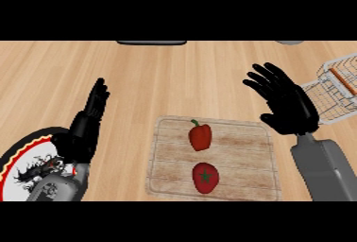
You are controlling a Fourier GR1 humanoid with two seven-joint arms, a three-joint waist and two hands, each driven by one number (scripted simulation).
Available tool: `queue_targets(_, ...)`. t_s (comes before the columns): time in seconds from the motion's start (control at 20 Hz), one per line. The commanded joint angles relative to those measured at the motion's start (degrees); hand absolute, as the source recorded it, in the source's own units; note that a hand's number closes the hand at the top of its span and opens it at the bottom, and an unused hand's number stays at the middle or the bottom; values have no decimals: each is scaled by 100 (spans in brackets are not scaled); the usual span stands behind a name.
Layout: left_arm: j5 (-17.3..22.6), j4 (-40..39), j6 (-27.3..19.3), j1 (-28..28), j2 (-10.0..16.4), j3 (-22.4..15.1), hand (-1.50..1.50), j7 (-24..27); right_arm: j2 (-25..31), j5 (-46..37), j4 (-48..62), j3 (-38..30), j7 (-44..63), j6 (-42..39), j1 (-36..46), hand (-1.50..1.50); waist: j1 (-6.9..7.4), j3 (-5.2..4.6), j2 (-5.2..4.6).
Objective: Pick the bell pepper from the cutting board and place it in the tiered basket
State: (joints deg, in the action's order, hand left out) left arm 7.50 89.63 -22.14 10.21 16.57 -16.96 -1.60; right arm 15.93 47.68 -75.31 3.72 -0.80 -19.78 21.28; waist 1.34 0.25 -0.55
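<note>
Grasp not begun: bell pepper lies untouched on cutting board; left hand and right hand are open. Right hand is to be lowered onto it.

tiered basket: cut by right edge | plate: partly behind left forearm | dark thing, perhaps a tray: top-cropped

You have, to the left of the cutting board, an all-black left hand with slender fingers on a glossy grey left forearm, and to its right a matching black right hand on a smooth, boxy grey right forearm.
</note>
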Motion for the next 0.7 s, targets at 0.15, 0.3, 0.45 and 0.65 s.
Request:
queue_targets(0.15, -220, 41, -166, 16, -53, 10, 0, -80, 1423, -309, 19, -339, -207, -1993, 50, -150, -130, -19, 61)
queue_targets(0.3, -311, 42, -251, -149, -178, -162, 0, -21, 2079, -1597, -400, -205, -363, -1946, 342, -150, -120, -29, 89)
queue_targets(0.45, -262, -164, -142, -66, -100, -71, 0, -40, 2683, -2391, -1102, 48, -86, -2051, 758, -150, -192, -48, 113)
queue_targets(0.65, -207, -208, -32, 14, -78, -20, 0, -57, 2853, -3468, -1847, 473, 200, -1803, 1275, -150, -107, -44, 82)
